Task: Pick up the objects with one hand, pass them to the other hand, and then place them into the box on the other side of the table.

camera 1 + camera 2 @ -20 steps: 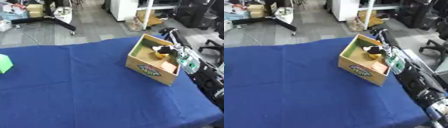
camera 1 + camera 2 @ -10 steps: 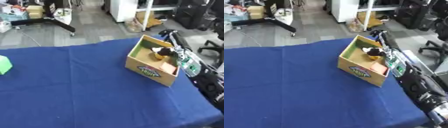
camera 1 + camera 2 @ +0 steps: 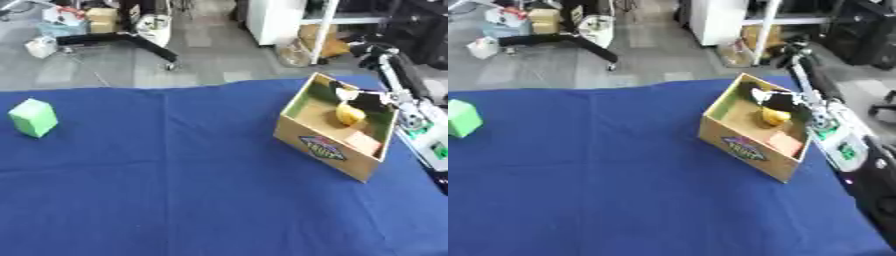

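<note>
A cardboard box (image 3: pixel 325 149) stands open on the right side of the blue table (image 3: pixel 175 190). Inside it lie a yellow rounded object (image 3: pixel 348 115) and a pinkish-orange block (image 3: pixel 363 141). My right hand (image 3: pixel 367 101) reaches over the box from the right and sits above the yellow object; it does not hold the object. A light green block (image 3: pixel 33 117) rests alone near the table's left edge. My left hand shows in no view.
My right forearm (image 3: pixel 833 135), with white and green parts, runs along the table's right edge beside the box. Beyond the table's far edge is a grey floor with a black stand base (image 3: pixel 122 40), a white cabinet (image 3: pixel 280 20) and clutter.
The whole picture has shifted slightly to the right, so the camera has moved. My right hand has risen up off the yellow object. The green block has not moved.
</note>
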`<control>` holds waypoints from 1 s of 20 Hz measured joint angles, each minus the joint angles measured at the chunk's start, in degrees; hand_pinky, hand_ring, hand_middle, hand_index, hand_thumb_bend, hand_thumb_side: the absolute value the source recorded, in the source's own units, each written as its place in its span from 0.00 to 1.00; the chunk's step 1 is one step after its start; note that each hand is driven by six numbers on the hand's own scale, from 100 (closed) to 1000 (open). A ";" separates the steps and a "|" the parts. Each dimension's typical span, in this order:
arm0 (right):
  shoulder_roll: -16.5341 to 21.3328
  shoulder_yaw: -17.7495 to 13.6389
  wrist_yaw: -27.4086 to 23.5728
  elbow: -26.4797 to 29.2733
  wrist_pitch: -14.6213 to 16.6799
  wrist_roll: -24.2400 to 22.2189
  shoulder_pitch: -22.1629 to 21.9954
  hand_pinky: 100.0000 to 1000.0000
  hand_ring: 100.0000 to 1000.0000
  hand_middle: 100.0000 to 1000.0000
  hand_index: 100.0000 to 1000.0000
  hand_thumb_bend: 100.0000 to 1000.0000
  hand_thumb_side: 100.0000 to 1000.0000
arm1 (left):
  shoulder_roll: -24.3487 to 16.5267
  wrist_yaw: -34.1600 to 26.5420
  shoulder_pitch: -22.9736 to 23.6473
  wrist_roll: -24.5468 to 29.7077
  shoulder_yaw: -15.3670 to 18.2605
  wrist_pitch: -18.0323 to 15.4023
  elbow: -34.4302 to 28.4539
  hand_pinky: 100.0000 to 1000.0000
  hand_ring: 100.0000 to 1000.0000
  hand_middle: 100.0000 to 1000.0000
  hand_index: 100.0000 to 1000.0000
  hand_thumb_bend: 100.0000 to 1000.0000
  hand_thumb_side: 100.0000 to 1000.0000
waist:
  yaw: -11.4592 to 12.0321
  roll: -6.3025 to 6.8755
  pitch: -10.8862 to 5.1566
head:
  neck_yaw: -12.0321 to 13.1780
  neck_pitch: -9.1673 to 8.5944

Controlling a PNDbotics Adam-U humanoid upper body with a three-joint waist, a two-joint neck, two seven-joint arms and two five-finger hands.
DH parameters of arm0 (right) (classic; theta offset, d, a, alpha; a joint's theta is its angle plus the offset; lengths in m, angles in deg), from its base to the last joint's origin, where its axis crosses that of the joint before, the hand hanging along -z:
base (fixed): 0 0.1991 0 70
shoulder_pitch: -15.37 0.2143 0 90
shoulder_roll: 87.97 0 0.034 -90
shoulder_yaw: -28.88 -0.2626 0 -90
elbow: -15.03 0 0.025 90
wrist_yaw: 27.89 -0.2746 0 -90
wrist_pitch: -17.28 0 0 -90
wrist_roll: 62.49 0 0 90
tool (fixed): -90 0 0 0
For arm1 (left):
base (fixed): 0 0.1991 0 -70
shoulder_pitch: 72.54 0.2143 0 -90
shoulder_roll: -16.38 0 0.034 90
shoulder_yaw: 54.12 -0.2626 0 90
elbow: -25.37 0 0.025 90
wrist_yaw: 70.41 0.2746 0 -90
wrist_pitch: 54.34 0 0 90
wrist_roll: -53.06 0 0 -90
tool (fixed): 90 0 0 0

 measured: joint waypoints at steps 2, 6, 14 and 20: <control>0.01 -0.02 -0.13 7.15 -0.30 -0.78 -2.53 0.64 0.63 0.67 0.79 0.32 0.17 | -0.56 2.17 -0.14 -0.66 0.37 0.38 1.65 0.77 0.71 0.68 0.74 0.64 0.62 | -0.18 0.00 0.00 | 3.06 0.00; -0.15 0.09 -0.30 16.32 0.25 -2.75 -5.50 0.64 0.63 0.66 0.79 0.30 0.18 | -3.20 9.11 -1.92 -2.26 0.71 1.77 5.89 0.77 0.71 0.69 0.75 0.63 0.60 | -0.64 0.00 -0.01 | 7.44 0.00; -3.00 2.81 -0.28 18.51 6.30 -5.40 -6.44 0.64 0.62 0.65 0.78 0.28 0.19 | -10.65 30.97 -11.03 -2.07 -3.21 3.63 20.41 0.80 0.76 0.76 0.82 0.67 0.59 | -2.52 0.00 -0.07 | 13.88 0.04; -5.44 4.83 0.38 18.51 7.79 -7.50 -6.43 0.63 0.61 0.65 0.78 0.27 0.19 | -11.18 49.09 -20.29 1.96 -6.37 2.37 33.46 0.80 0.77 0.77 0.84 0.68 0.57 | -3.76 0.00 0.01 | 15.83 0.09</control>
